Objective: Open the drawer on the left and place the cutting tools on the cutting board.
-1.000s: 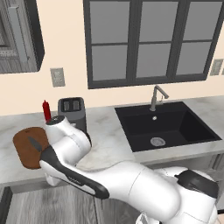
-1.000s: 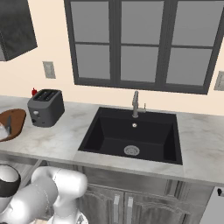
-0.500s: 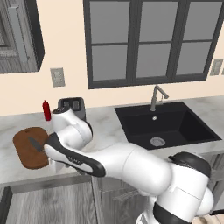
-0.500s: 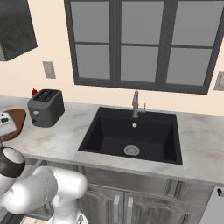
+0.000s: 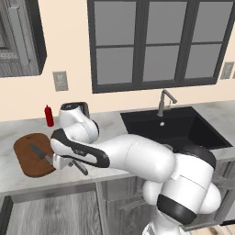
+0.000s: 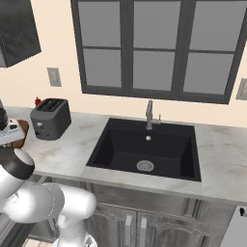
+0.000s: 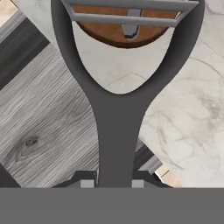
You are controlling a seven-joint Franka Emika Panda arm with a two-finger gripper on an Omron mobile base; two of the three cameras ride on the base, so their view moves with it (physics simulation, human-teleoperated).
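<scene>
My gripper is shut on the dark grey stem of a Y-shaped peeler. Its forked head with the metal blade bar hangs over the near edge of the reddish-brown cutting board. In the left base view the gripper sits just right of the cutting board, above the counter's front edge, with the peeler sticking out below it. A small knife lies on the board. The board's edge peeks in at the far left. I cannot make out the drawer.
A red bottle stands behind the board. The dark toaster sits to its right, partly behind my arm. The black sink with its faucet lies further right. Grey wood grain shows beside the marble counter.
The arm has swung a little right and up, so more of the board shows, with the knife on it. The gripper has stayed shut.
</scene>
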